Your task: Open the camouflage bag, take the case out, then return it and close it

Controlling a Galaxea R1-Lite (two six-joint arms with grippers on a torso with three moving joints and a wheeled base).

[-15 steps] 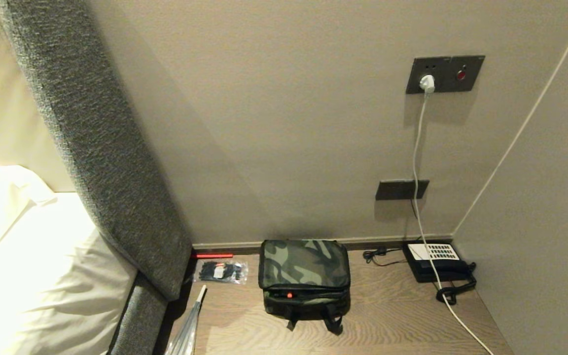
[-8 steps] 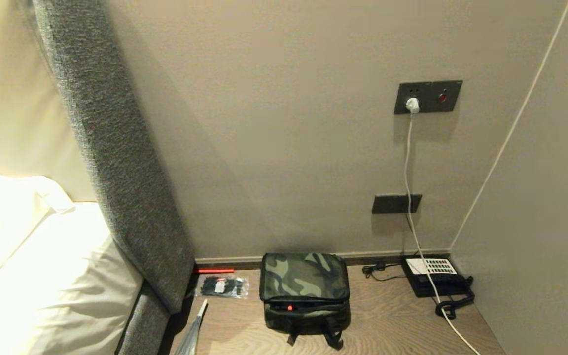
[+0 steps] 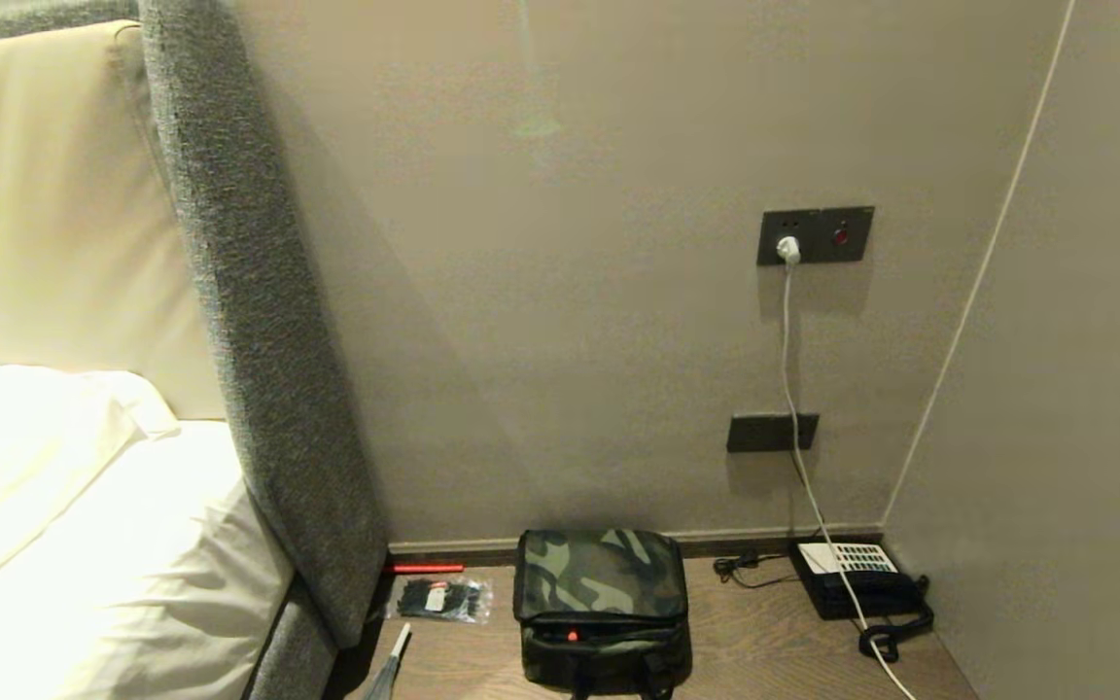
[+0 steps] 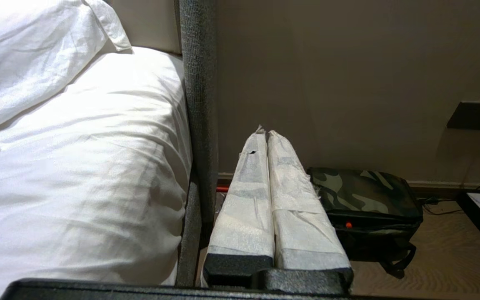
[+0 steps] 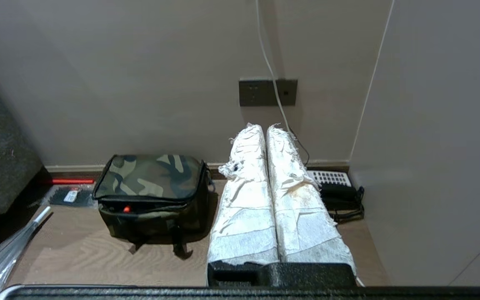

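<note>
On the floor by the wall I see the bag (image 3: 602, 608), zipped, between bed (image 3: 84, 544) and phone (image 3: 857, 583). Left end effector (image 4: 266, 132) and right end effector (image 5: 264, 127) both pinched closed, empty, parked short of the bag.

Soft matt cloth on the camouflage bag (image 3: 602, 576); matt wood grain across the surface (image 3: 774, 642); coarse woven fabric on the headboard edge (image 3: 259, 321); frayed white wrapping around each gripper's fingers (image 5: 244, 196).
</note>
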